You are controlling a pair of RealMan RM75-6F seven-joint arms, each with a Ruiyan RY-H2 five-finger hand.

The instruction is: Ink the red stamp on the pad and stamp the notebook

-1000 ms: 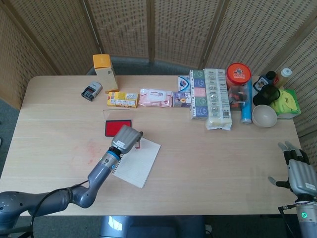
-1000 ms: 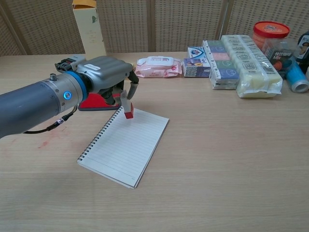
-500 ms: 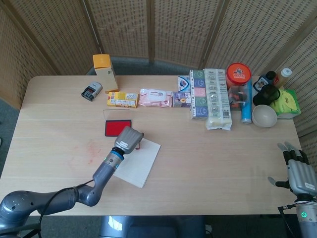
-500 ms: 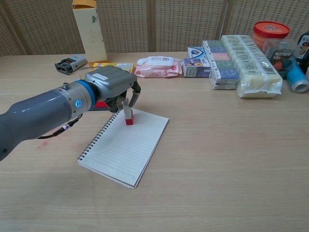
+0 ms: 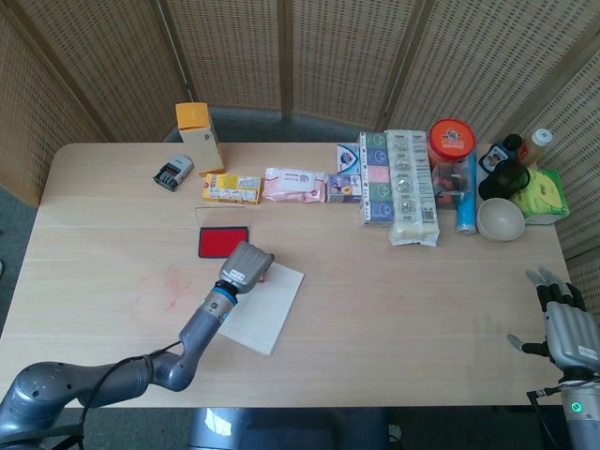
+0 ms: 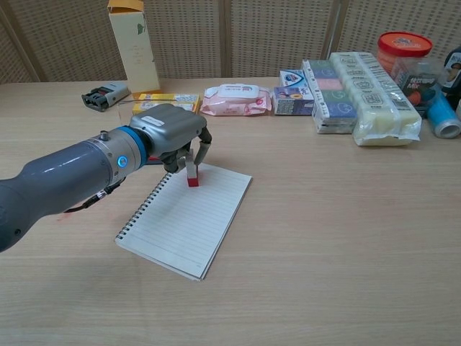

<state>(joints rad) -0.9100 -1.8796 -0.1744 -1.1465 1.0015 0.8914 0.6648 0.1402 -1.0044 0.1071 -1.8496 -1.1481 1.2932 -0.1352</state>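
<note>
Head view: left hand (image 5: 246, 266) sits over the far left corner of the notebook (image 5: 266, 314), lower than a second ago, and now covers the red stamp almost completely. The ink pad (image 5: 222, 241) lies just beyond it on the far side, apart from the page. Right hand (image 5: 565, 328) waits at the near right edge of the table (image 5: 394, 309), fingers apart and holding nothing, unchanged from before.

Chest view: the left hand (image 6: 170, 132) pinches the red stamp (image 6: 192, 174) between its fingertips, holding it upright. A second ago the stamp hung tilted above the paper; now its red base appears to rest on the far left corner of the notebook (image 6: 189, 219), though contact is hard to confirm. The ink pad is hidden behind the hand here.

Judging from this, the stamp is being pressed onto the page, so the task is near its end; lifting straight up would leave the mark unsmeared
</note>
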